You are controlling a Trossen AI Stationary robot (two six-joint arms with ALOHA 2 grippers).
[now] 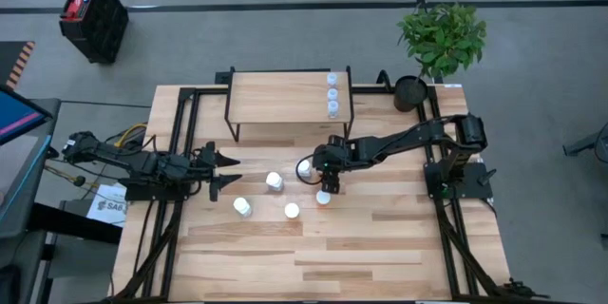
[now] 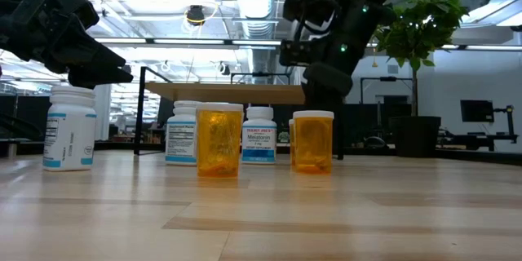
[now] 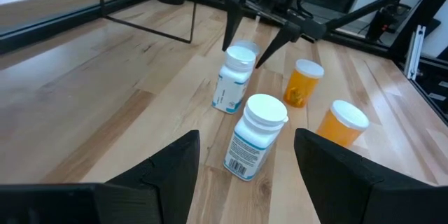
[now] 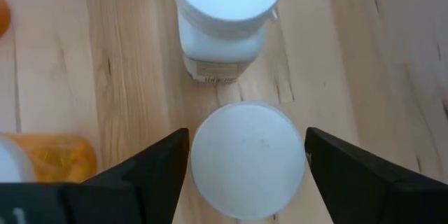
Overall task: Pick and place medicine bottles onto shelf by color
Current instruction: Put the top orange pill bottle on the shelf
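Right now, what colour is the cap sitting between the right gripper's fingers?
White; the cap shows best in the right wrist view, with the right gripper open around it.

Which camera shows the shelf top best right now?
High view: the whole shelf top from above, three bottles near one end. Low view shows it edge-on; left wrist only an edge and legs; right wrist nothing.

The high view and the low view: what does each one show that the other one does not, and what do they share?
Only the high view shows three bottles in a row on the shelf top, and the right gripper open over a bottle on the table. Only the low view shows three orange bottles and the printed labels of the white bottles. Both show the shelf, the potted plant, and both arms.
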